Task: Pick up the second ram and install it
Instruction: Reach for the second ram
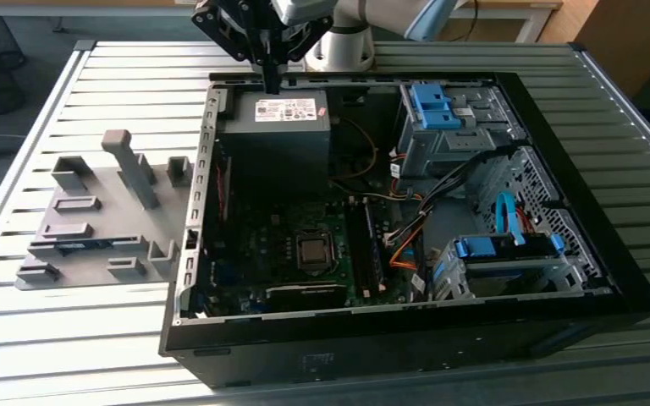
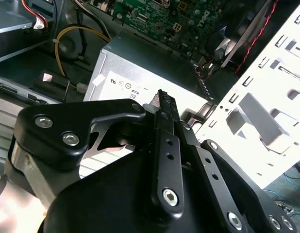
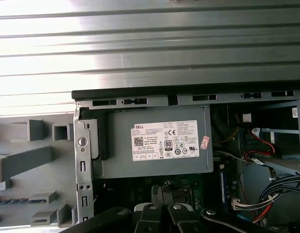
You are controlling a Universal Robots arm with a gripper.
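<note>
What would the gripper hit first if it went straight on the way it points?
Probably the power supply, on its labelled grey face: the gripper points down at it. How much gap remains is unclear.

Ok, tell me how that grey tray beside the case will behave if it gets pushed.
The grey tray looks like light plastic, so it would probably slide on the smooth metal table. Pushed at its tall post, it might tilt.
</note>
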